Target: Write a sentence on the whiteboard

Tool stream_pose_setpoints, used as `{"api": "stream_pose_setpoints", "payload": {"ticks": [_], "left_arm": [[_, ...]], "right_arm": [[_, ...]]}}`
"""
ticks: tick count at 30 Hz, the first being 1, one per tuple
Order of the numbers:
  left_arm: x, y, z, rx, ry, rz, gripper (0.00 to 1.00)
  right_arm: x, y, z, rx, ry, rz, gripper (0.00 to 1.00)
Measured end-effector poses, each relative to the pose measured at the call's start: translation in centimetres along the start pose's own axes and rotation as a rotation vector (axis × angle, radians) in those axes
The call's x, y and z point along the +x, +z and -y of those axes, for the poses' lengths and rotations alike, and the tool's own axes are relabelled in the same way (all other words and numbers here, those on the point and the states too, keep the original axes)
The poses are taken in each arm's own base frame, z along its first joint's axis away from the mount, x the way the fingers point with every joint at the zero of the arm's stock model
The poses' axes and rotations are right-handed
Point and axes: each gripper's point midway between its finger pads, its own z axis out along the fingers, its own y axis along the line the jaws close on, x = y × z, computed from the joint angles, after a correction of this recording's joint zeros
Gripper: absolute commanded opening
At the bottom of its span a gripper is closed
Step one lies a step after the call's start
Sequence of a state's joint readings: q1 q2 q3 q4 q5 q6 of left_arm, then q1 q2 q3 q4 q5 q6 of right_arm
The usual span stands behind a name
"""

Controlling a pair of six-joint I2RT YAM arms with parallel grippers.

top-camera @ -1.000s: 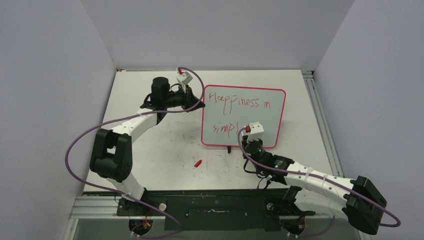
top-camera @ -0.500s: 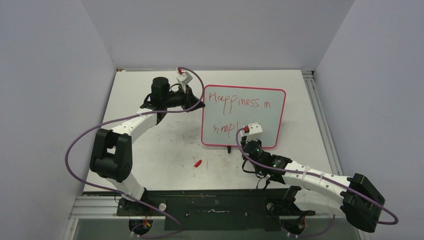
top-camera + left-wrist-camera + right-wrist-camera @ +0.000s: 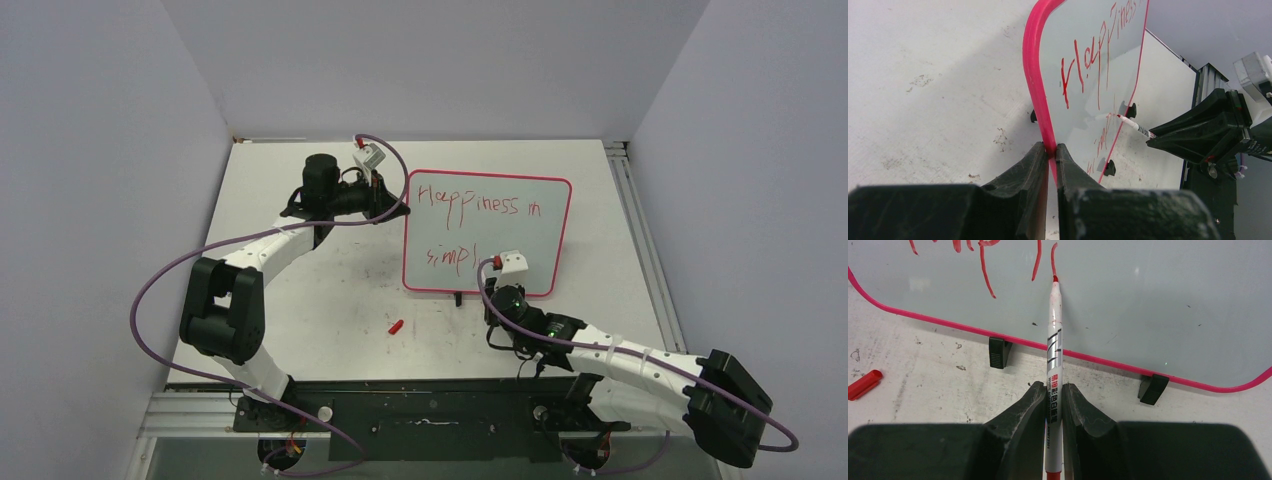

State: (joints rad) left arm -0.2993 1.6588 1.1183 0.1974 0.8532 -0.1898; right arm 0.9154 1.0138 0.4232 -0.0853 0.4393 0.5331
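A: What does the left gripper (image 3: 1050, 150) have between its jaws?
B: The pink rim of the whiteboard (image 3: 540, 245). The jaws are pressed onto its left edge, and the board stretches away ahead of them, resting on the table (image 3: 330, 290) on small black clip feet (image 3: 998, 352)

A: And the right gripper (image 3: 1053, 387)?
B: Its jaws pinch a white marker (image 3: 1054, 345) by the barrel. The marker sticks straight out ahead of them, and its red tip meets the board at the near end of a short red stroke

A: Where is the sentence (image 3: 478, 203)?
B: On the board's face: "Happiness in" on the upper line, and a lower line beginning "simpl" that ends at the marker tip. A red cap (image 3: 863, 384) lies on the table left of the right jaws, apart from the board
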Motion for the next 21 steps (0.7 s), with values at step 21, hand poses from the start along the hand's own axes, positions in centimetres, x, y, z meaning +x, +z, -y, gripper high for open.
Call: {"api": "stream_pose_setpoints", "payload": {"ticks": [21], "left_arm": [[0.0, 0.0, 0.0, 0.0, 0.0, 0.0, 0.0]], "right_arm": [[-3.8, 0.0, -0.3, 0.015, -0.064, 0.087, 0.05]]}}
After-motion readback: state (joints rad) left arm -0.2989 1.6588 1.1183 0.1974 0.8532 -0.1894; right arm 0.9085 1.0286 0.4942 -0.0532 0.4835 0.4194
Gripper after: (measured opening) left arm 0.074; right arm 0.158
